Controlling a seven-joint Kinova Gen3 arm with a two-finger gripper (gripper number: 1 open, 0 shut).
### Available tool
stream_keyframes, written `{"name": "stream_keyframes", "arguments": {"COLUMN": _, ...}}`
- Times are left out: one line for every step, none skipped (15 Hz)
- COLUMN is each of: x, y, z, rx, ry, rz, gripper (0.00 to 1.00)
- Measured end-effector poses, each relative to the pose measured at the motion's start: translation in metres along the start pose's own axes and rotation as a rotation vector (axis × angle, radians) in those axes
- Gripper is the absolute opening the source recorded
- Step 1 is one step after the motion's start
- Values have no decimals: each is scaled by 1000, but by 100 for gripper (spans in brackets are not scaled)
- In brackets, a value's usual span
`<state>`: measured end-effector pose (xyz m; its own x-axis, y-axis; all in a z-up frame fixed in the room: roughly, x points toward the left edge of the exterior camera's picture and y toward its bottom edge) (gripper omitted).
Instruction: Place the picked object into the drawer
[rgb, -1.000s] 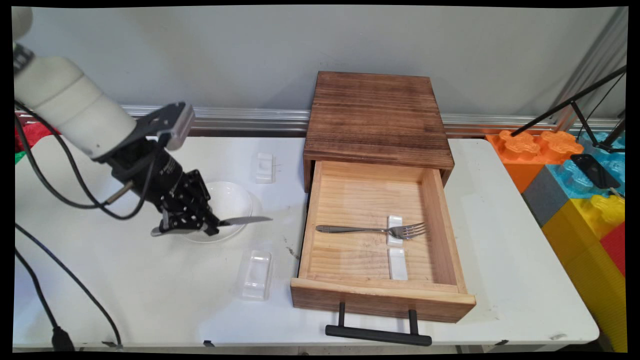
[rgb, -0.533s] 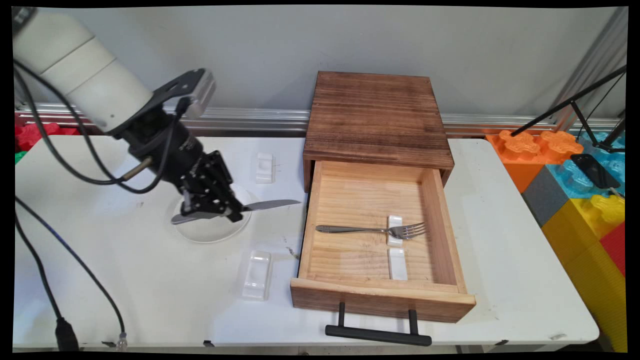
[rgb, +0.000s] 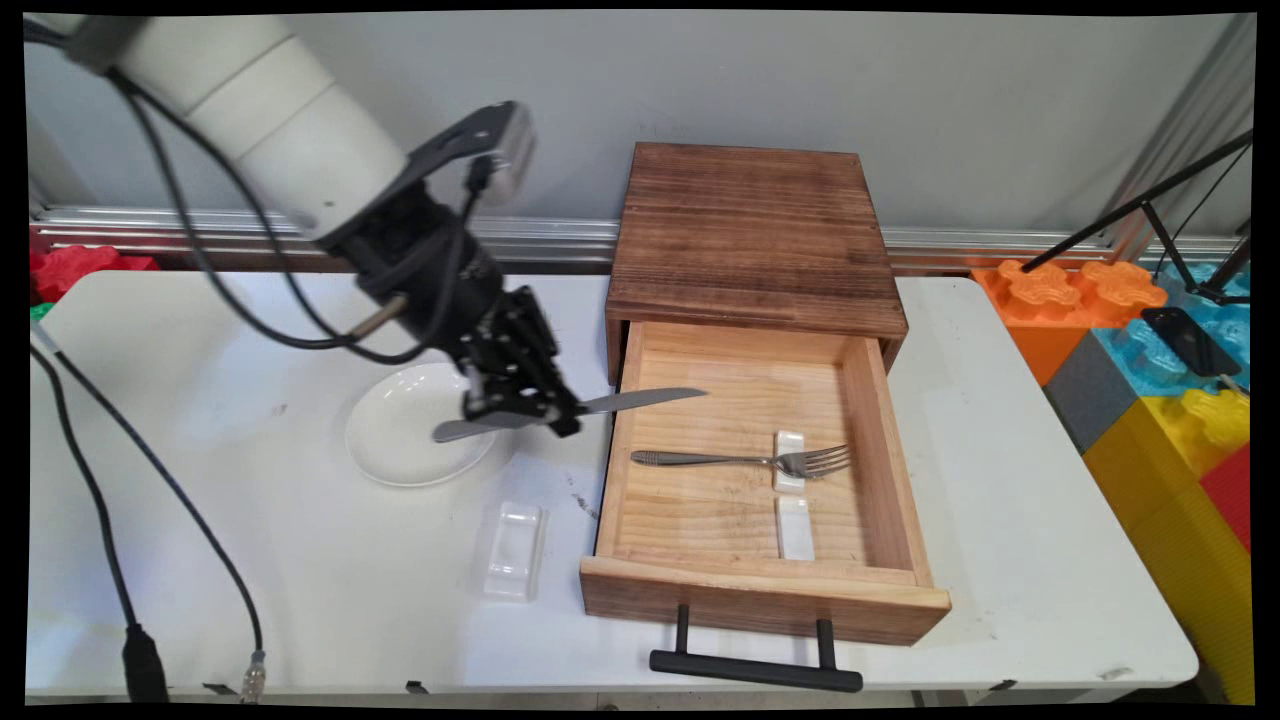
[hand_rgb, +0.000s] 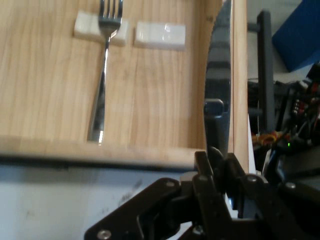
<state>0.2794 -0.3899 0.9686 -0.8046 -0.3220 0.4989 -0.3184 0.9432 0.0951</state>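
A silver table knife (rgb: 570, 409) is held clamped in the black two-finger tool (rgb: 520, 412), lifted clear of the white table (rgb: 300, 560), with its blade reaching over the left wall of the open light wooden drawer (rgb: 760, 590). At the tool's 9 o'clock a round white shallow dish (rgb: 400, 440) lies on the table. Inside the drawer, a silver fork (rgb: 745, 460) is laid with its tines on a small white ceramic rest (rgb: 790, 446), and a second white rest (rgb: 796, 527) lies at that one's 6 o'clock. A clear plastic rest (rgb: 513, 550) is seen at the tool's 6 o'clock.
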Motion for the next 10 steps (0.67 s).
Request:
{"name": "stream_keyframes", "arguments": {"x": 8, "y": 0, "z": 5, "rx": -4, "ry": 6, "rz": 4, "gripper": 0}}
{"name": "stream_keyframes", "arguments": {"x": 13, "y": -1, "z": 8, "rx": -6, "ry": 10, "rz": 6, "gripper": 0}}
{"name": "stream_keyframes", "arguments": {"x": 20, "y": -1, "z": 13, "rx": -7, "ry": 16, "rz": 9, "gripper": 0}}
{"name": "stream_keyframes", "arguments": {"x": 25, "y": -2, "z": 17, "rx": -8, "ry": 21, "rz": 11, "gripper": 0}}
{"name": "stream_keyframes", "arguments": {"x": 32, "y": -3, "z": 22, "rx": -9, "ry": 27, "rz": 16, "gripper": 0}}
{"name": "stream_keyframes", "arguments": {"x": 40, "y": -4, "z": 29, "rx": -7, "ry": 33, "rz": 21, "gripper": 0}}
{"name": "stream_keyframes", "arguments": {"x": 46, "y": -5, "z": 35, "rx": -4, "ry": 40, "rz": 24, "gripper": 0}}
{"name": "stream_keyframes", "arguments": {"x": 51, "y": -6, "z": 40, "rx": -2, "ry": 43, "rz": 27, "gripper": 0}}
{"name": "stream_keyframes", "arguments": {"x": 58, "y": -7, "z": 48, "rx": 1, "ry": 51, "rz": 31, "gripper": 0}}
{"name": "stream_keyframes", "arguments": {"x": 63, "y": -8, "z": 55, "rx": 4, "ry": 57, "rz": 34, "gripper": 0}}
